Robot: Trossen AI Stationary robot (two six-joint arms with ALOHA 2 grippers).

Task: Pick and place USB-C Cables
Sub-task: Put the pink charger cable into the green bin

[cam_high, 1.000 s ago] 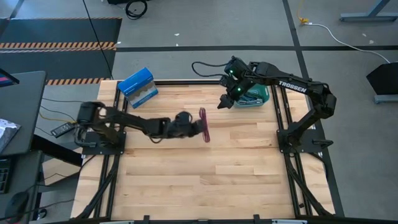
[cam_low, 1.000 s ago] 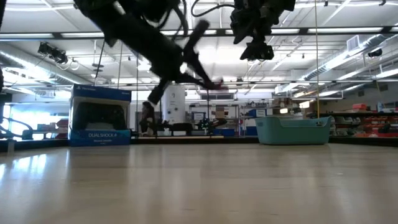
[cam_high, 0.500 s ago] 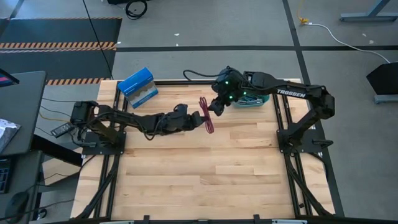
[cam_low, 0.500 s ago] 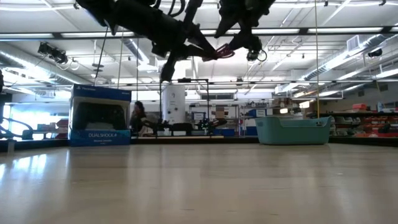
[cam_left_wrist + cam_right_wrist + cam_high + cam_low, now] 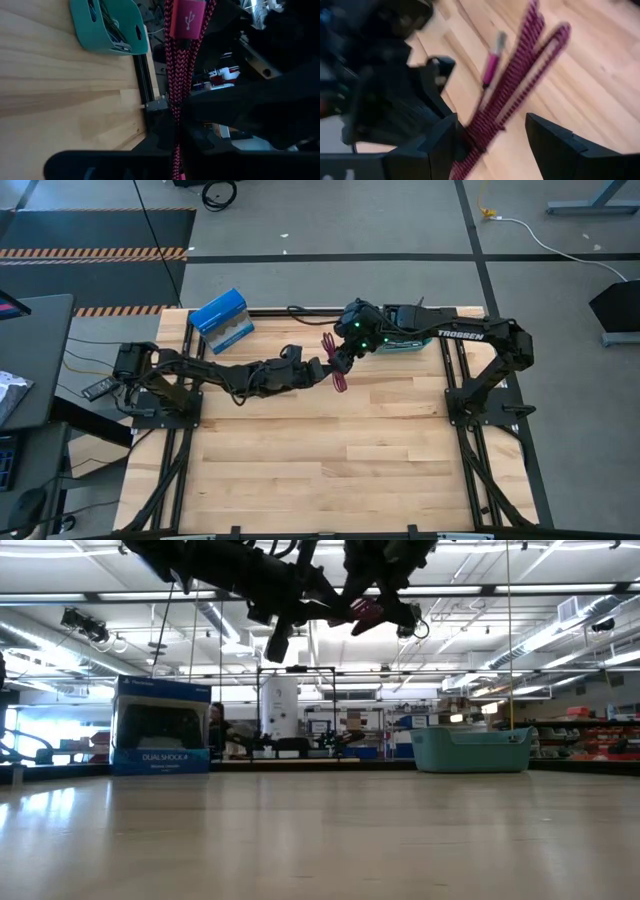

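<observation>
A maroon braided USB-C cable bundle (image 5: 333,366) with a pink connector (image 5: 186,20) is held high above the far middle of the table. My left gripper (image 5: 319,368) is shut on it from the table's left. My right gripper (image 5: 495,142) is open and comes from the right. Its fingers (image 5: 555,142) stand on either side of the bundle (image 5: 517,100). In the low view the bundle (image 5: 366,612) sits between both grippers, well above the tabletop. Other cables lie in the teal bin (image 5: 107,27). My left gripper pinches the maroon bundle about mid-length (image 5: 175,112) between its two fingers, level from the table's left and across the strands. The bundle is lifted clear of the table, its connector end sticking out past the fingers. My right gripper flanks the bundle; whether it touches, I cannot tell.
The teal bin (image 5: 470,750) stands at the far right edge, mostly under my right arm in the high view. A blue box (image 5: 222,320) stands at the far left corner. Bare wooden tabletop (image 5: 330,460) spreads across the middle and near side.
My left gripper has carried the maroon bundle up and slightly toward the far side. My right gripper has moved from above the teal bin toward the table's left, up to the bundle, and its open fingers now flank it.
</observation>
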